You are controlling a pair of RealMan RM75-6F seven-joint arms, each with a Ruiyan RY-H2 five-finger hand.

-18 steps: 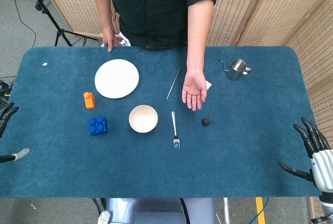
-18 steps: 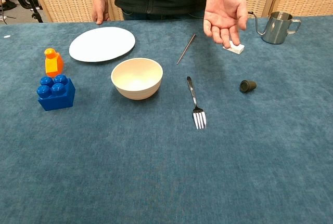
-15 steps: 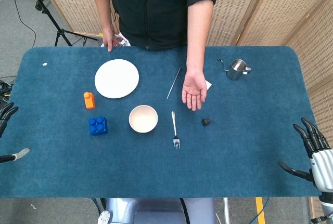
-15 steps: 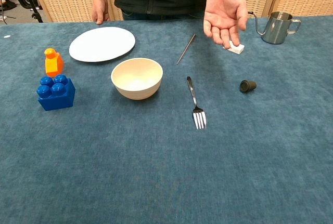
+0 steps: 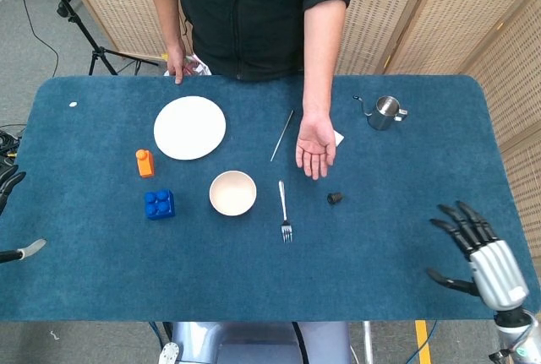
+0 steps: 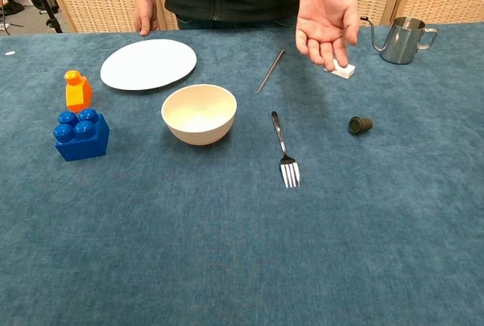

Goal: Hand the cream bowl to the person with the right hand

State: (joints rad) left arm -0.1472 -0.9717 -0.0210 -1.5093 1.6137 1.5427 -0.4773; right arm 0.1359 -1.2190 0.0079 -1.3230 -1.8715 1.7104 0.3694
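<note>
Cream bowl [image 5: 232, 192] is sitting upright on the blue desk [image 5: 397, 237] near centre, w/ a fork [image 5: 285, 210] just beside it and a blue block [image 5: 159, 204] on its other side. Right hand [image 5: 478, 250] is hovering over the desk's near right corner, fingers spread, gripping nothing, well apart from the bowl. Left hand [image 5: 10, 212] is poking in at the left edge, fingers apart, empty. Person's open palm [image 5: 316, 151] is waiting, facing up, beyond the fork.

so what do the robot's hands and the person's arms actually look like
The right hand has black fingers on a silver-grey palm and wrist. Only dark fingertips and a grey tip of the left hand show at the frame edge. The person wears black sleeves pushed up, leaving the forearm and open palm bare.
</note>
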